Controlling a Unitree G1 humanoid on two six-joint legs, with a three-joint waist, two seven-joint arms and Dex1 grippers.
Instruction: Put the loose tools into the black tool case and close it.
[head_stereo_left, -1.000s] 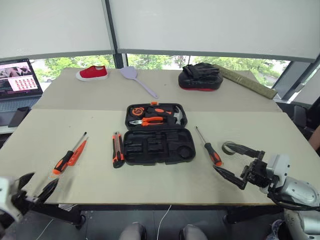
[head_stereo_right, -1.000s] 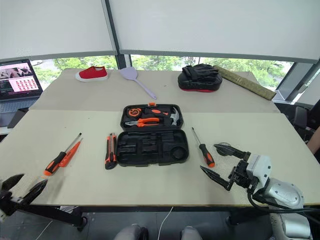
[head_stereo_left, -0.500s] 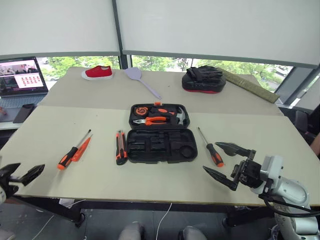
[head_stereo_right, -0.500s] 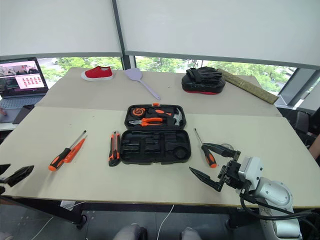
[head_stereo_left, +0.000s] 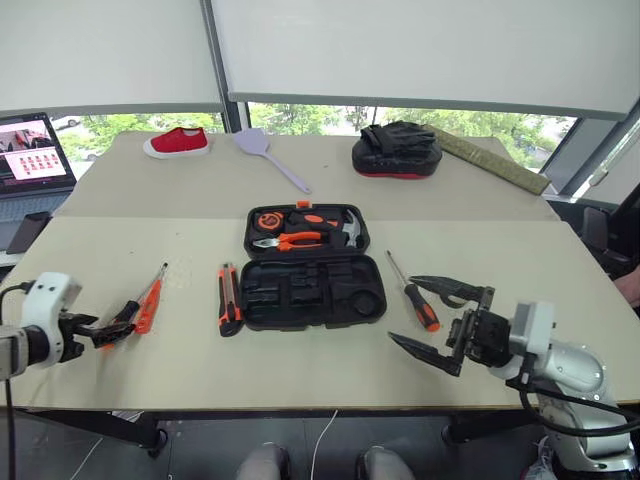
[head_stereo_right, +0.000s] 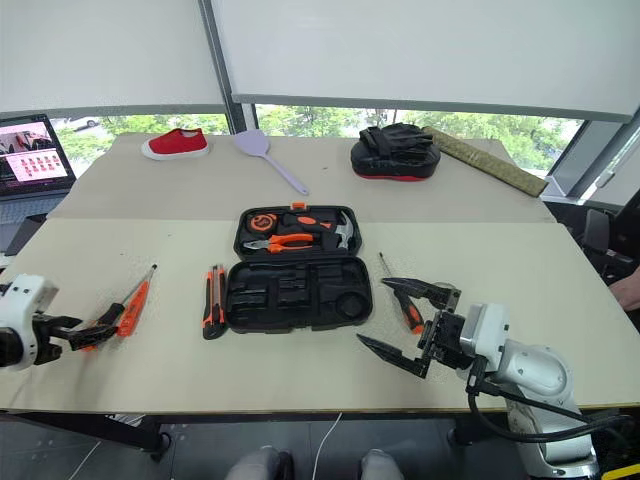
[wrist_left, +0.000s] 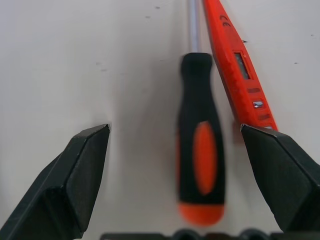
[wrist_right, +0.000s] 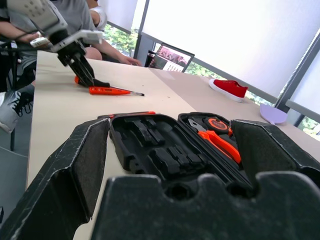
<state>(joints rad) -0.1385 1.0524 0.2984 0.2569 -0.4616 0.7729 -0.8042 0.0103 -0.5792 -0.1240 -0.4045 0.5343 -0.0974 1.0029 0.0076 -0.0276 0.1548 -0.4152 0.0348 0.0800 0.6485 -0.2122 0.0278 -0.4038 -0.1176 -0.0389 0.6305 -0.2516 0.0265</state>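
Left gripper (wrist_left: 175, 165) jaws wide, empty; black-handled screwdriver (wrist_left: 200, 150) lies between them (orange one (wrist_left: 239, 75) alongside).

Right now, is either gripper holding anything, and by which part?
Nothing is held. The left gripper is open, its fingers either side of the screwdriver handle. The right gripper is open and empty.

I hold the left gripper (head_stereo_left: 112, 329) angled downward, jaws spread; the right gripper (head_stereo_left: 432, 320) sits level, jaws spread.

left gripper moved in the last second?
Yes. The left gripper has come forward from the table's near edge to the two screwdrivers, open around their handles.
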